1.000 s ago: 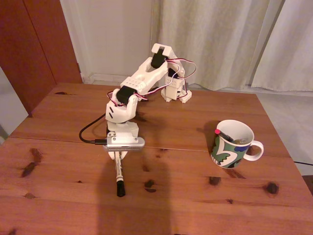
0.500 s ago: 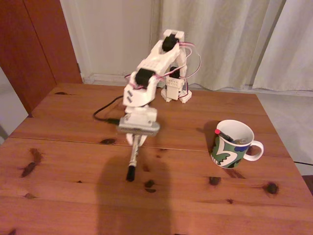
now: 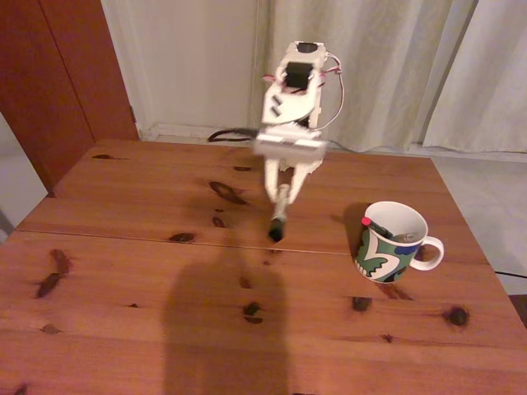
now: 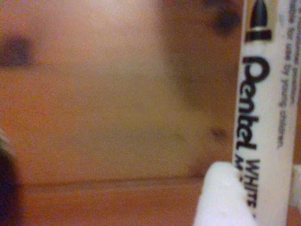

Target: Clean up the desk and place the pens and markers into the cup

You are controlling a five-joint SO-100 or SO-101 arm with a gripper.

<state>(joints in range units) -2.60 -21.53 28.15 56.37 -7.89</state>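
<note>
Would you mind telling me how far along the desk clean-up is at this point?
Partly done. The cup already holds a black pen with a red end; its other contents are too small to tell. In hand: the gripper is shut on the white marker, held above the desk, black cap down, left of the cup in the fixed view. Left: carry it over the cup and drop it in.

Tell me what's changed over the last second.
The arm lifted the white marker off the desk and swung it up and rightward toward the cup; the jaws stay shut on it. The cup and the pen inside it haven't moved.
</note>
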